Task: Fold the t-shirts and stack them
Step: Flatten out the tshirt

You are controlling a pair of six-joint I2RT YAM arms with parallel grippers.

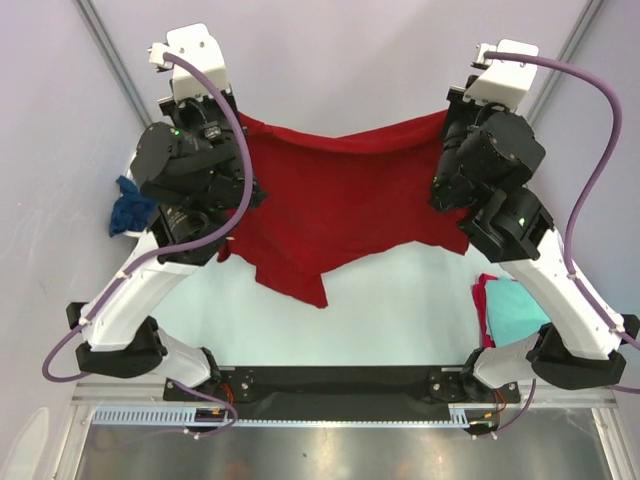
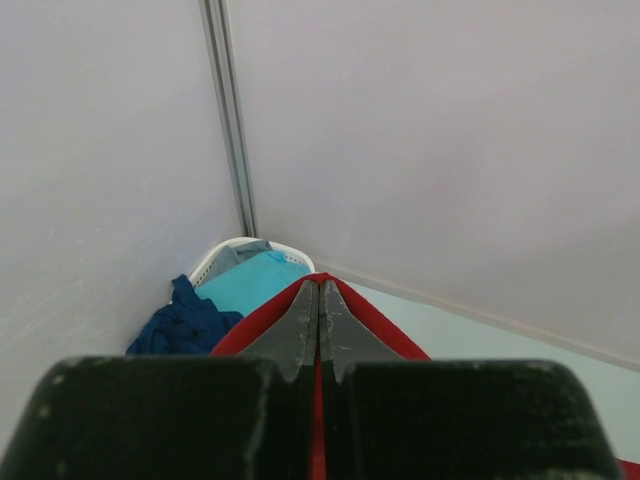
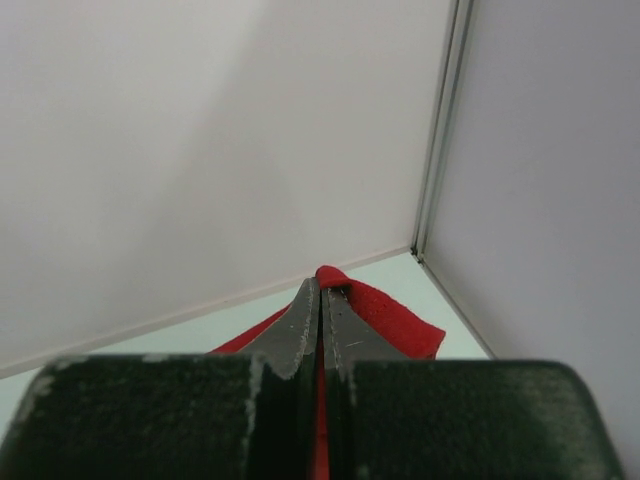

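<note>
A navy t-shirt (image 1: 128, 210) lies crumpled at far left. The left gripper (image 2: 318, 287) is clamped on one upper corner of the dark red t-shirt (image 1: 340, 200) and the right gripper (image 3: 321, 287) on the other. The shirt hangs spread between them above the surface (image 1: 400, 300). It looks light and limp and will likely sag in the middle, so corners and hems are the best holds.

The red t-shirt (image 1: 340, 200) is matt cloth; the basket (image 2: 212, 258), plastic.

Left arm (image 1: 135, 295) and right arm (image 1: 565, 290) in white shells with black joints and bases. Purple cables (image 1: 236, 130) looping off white caps (image 1: 190, 45) near the upper corners. Small green lights (image 1: 521, 210) on the joints. Black fingers (image 2: 298, 335), scratched grey.
</note>
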